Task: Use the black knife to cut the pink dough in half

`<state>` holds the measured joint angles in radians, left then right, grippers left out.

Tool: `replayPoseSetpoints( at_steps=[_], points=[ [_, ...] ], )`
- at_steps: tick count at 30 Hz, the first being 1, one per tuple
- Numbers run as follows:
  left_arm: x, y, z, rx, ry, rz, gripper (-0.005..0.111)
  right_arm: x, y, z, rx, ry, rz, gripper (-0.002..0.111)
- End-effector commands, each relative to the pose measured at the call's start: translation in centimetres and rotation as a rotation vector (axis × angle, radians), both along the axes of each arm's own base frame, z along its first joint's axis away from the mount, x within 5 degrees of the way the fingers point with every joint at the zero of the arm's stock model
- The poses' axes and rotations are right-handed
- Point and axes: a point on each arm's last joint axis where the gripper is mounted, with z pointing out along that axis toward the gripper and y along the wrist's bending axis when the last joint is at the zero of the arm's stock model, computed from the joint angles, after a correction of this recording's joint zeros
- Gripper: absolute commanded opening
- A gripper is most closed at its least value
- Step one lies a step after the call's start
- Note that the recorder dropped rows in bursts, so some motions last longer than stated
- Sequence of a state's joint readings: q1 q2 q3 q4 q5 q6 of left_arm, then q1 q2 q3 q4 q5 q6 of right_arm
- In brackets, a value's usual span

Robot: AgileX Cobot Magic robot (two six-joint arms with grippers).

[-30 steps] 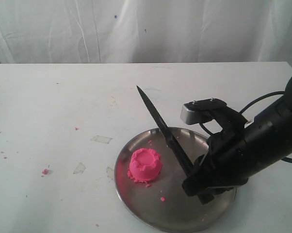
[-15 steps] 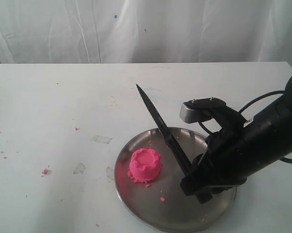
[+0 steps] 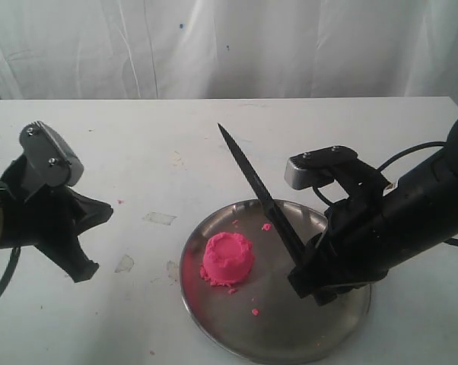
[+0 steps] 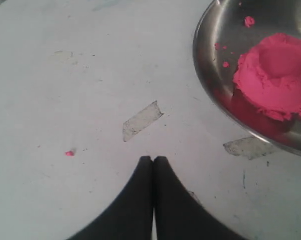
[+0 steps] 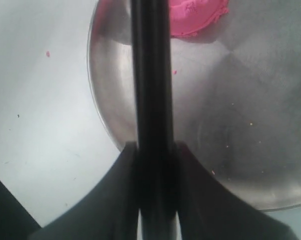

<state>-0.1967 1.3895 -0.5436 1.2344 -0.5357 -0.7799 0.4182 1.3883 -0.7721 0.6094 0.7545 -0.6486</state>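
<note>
Counter (image 3: pixel 138 144): white, stained, with a curtain behind.
Plate (image 3: pixel 214 327): steel, nearest the camera.
Dough (image 3: pixel 228 258): pink mound on the plate's left part.
Right end effector (image 3: pixel 309 277): pinched the knife (image 3: pixel 256 190), blade slanting up above the plate.
Left end effector (image 4: pixel 153 162): fingers pressed together, over the counter left of the plate.

**Three views, one plate**

The exterior camera looks down across the table (image 3: pixel 138 137) from its near edge. Both wrist cameras look steeply down from close by. All share the plate (image 3: pixel 214 319) (image 4: pixel 205 75) (image 5: pixel 230 150) and dough (image 3: pixel 228 259) (image 4: pixel 275 75) (image 5: pixel 198 17), at five o'clock in the exterior view.
</note>
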Motion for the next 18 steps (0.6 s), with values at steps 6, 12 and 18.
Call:
replayPoseSetpoints(
  at_steps=[6,12,18],
  points=[
    [4.1,-0.3,-1.1,-0.029,0.113,0.162,0.029,0.1,-0.3,-0.6,-0.019,-0.039,-0.022,0.0],
    [5.1,-1.6,-2.9,-0.31,0.297,0.257,0.05,0.2,-0.3,-0.6,-0.019,-0.047,-0.027,0.0],
    [5.4,-5.5,-4.1,-0.473,0.389,0.066,0.044,0.2,-0.3,-0.6,-0.018,-0.05,-0.029,0.0]
  ],
)
